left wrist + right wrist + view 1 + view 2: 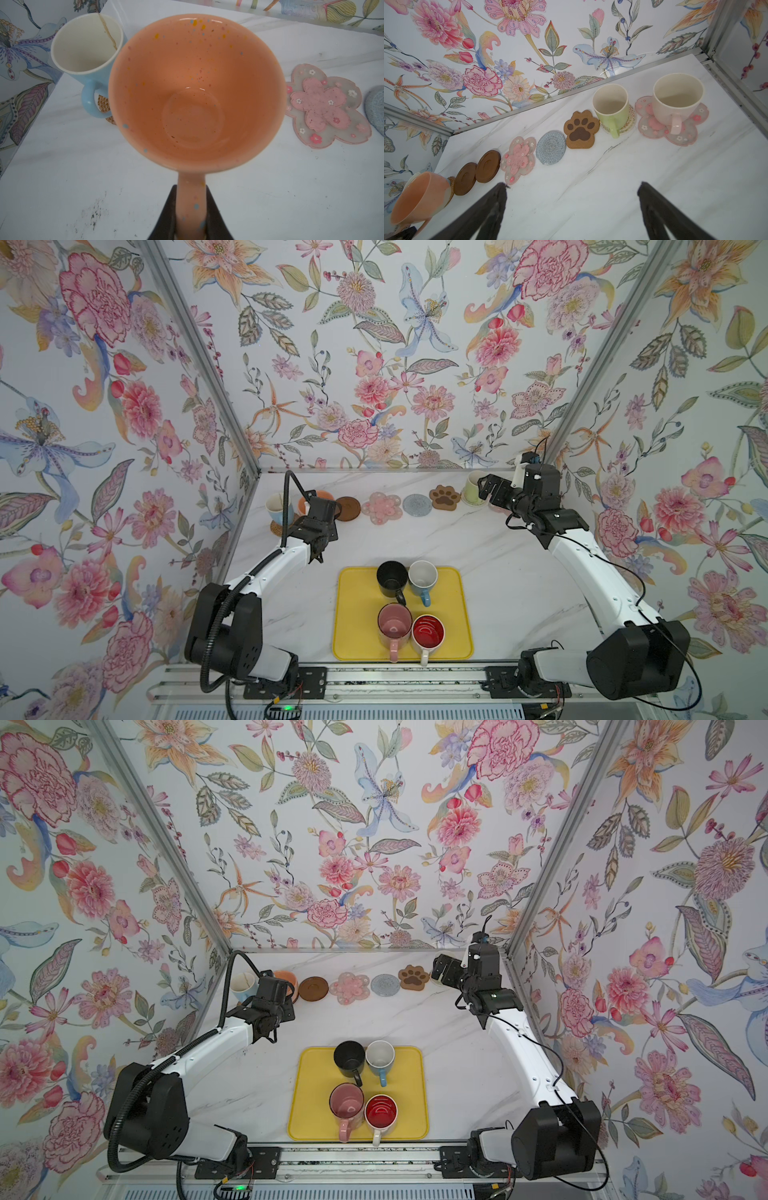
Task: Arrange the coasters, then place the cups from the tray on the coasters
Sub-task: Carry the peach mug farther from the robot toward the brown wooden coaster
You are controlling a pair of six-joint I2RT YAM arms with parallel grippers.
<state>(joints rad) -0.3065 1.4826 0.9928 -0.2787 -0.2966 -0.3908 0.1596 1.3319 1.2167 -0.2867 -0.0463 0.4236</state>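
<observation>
My left gripper (192, 209) is shut on the handle of the wide peach cup (195, 89), which hangs tilted over the back left of the table, by two dark brown coasters (465, 181). A blue cup (87, 49) stands on the woven coaster (103, 104) beside it. In the row follow a pink flower coaster (381, 507), a grey one (417, 504) and a brown paw (444, 497). My right gripper (572, 187) is open and empty, in front of a green-handled cup (610, 106) and a pink-handled cup (677, 99), each on a coaster. The yellow tray (357, 635) holds several cups.
On the tray stand a black cup (391, 578), a white blue-handled cup (422, 577), a pink cup (394, 624) and a red-inside cup (428, 630). Floral walls close in the back and both sides. A metal rail (374, 686) runs along the front edge.
</observation>
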